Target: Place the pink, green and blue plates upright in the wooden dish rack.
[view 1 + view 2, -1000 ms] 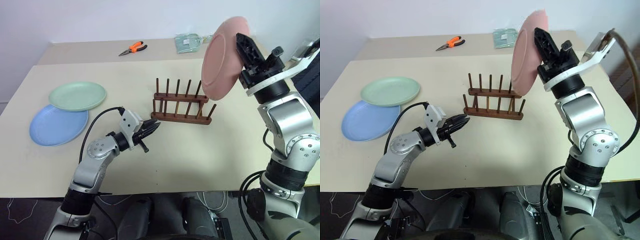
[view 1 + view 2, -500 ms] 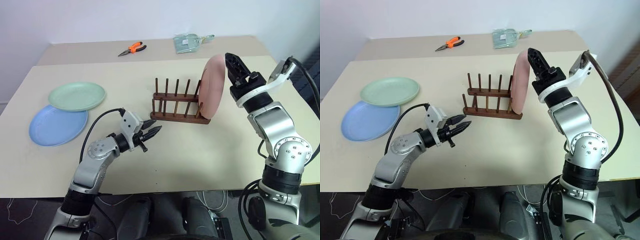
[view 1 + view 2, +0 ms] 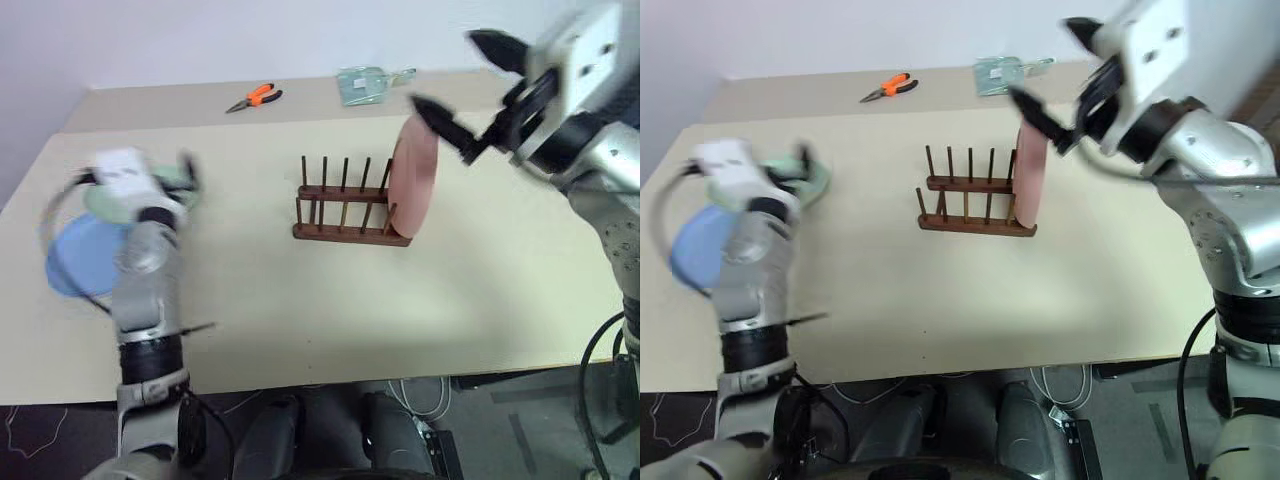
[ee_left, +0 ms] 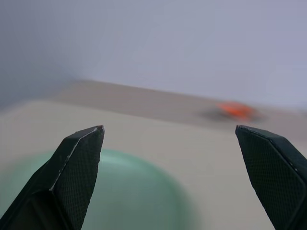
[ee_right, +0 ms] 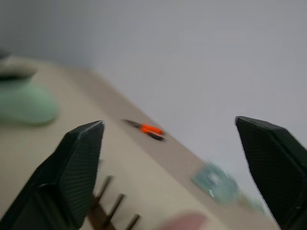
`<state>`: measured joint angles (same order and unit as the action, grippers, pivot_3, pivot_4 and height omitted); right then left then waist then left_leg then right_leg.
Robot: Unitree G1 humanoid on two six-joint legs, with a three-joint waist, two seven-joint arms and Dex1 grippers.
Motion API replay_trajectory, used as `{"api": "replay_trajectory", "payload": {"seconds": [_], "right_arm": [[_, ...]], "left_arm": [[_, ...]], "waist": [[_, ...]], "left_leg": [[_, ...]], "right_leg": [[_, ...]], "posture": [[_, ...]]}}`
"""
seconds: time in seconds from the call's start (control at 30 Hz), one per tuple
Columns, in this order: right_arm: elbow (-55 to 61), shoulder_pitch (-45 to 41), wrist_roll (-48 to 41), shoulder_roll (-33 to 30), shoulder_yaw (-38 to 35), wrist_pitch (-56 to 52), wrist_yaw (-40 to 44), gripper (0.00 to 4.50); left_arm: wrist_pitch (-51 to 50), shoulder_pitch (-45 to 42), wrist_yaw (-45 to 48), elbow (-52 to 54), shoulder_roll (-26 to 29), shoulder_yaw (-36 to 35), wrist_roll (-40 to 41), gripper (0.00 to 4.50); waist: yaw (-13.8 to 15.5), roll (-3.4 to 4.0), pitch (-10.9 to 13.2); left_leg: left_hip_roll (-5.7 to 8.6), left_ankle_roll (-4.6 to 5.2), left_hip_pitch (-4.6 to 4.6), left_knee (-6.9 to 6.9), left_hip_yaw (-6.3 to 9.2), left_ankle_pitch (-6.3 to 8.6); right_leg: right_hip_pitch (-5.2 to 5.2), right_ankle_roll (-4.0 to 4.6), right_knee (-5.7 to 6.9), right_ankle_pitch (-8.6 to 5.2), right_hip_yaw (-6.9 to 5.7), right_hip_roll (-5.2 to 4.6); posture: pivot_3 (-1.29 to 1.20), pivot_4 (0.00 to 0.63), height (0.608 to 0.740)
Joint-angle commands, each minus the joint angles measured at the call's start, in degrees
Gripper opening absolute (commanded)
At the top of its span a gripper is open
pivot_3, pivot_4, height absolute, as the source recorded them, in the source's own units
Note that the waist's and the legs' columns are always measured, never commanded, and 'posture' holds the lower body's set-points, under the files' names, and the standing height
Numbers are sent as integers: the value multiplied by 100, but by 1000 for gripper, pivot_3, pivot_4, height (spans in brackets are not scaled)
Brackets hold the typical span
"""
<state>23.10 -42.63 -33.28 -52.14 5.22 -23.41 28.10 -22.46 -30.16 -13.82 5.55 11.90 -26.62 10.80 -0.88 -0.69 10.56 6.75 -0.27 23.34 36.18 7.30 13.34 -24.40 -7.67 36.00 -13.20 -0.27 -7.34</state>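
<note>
A pale bench (image 3: 330,290) under a white wall: the pink plate (image 3: 412,182) stands upright at the wooden dish rack's (image 3: 345,205) right end. The green plate (image 3: 812,183) and blue plate (image 3: 692,245) lie mid-left. They look light, stiff and smooth; grip the rim. Right gripper (image 3: 462,92) and left gripper (image 4: 172,167) gape wide, empty.

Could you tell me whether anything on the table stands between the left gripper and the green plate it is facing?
Nothing visible does. The left gripper is open, and between its fingers the green plate lies directly ahead. It rests partly on the blue plate, so it is the top one.
</note>
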Motion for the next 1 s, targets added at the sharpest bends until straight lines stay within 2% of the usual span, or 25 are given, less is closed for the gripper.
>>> {"api": "replay_trajectory", "payload": {"seconds": [0.03, 0.17, 0.27, 0.3, 0.57, 0.73, 0.87, 1.0], "right_arm": [[123, 4, 611, 427, 534, 310, 483, 4466], [161, 52, 831, 1005, 678, 346, 646, 4466], [271, 135, 907, 1268, 725, 295, 809, 4466], [308, 171, 940, 1335, 750, 277, 848, 4466], [669, 665, 1284, 1756, 1018, 91, 948, 4466], [684, 855, 1553, 1839, 1028, 102, 957, 4500], [635, 908, 1736, 1887, 986, 164, 973, 4500], [533, 887, 1948, 1942, 977, 294, 983, 4500]], "left_arm": [[-486, -164, -819, -5, -104, -680, 211, 4500], [-1218, -421, -749, -256, -78, -1044, 906, 4500], [-1642, -553, -751, -466, -46, -1294, 1343, 4500], [-1717, -584, -718, -550, -13, -1306, 1412, 4500], [-1784, -991, -573, -1522, 184, -1576, 1984, 4500], [-1556, -1101, -485, -1724, 257, -1591, 2158, 2099], [-1451, -1033, -297, -1439, 185, -1489, 2380, 84], [-1151, -857, 65, -677, -15, -1295, 2667, 31]], "waist": [[32, -12, 7], [182, -49, 28], [219, -51, 29], [218, -51, 28], [139, -52, 28], [143, -53, 28], [153, -53, 27], [151, -53, 28]], "left_leg": [[3, 0, 1, 3, 0, 0], [20, -37, 18, 23, 19, -22], [29, -28, 26, 56, 31, -16], [30, 1, 26, 64, 31, 2], [27, -2, 26, 73, 32, 1], [26, -3, 26, 73, 32, 0], [26, -3, 26, 73, 32, 0], [26, -4, 26, 74, 32, 0]], "right_leg": [[1, 1, 0, 1, 0, -1], [-3, -5, 2, 12, -1, -4], [8, -11, 1, 18, -3, -5], [13, -12, 1, 20, -3, -5], [9, -9, 11, 24, -3, -1], [7, -6, 11, 27, -2, 0], [8, -6, 11, 28, -2, 0], [9, -5, 9, 28, -2, 0]], "posture": [[0, 150, 739], [0, 150, 739], [0, 150, 739], [0, 150, 739], [0, 150, 739], [0, 150, 739], [0, 150, 739], [0, 150, 739]]}}
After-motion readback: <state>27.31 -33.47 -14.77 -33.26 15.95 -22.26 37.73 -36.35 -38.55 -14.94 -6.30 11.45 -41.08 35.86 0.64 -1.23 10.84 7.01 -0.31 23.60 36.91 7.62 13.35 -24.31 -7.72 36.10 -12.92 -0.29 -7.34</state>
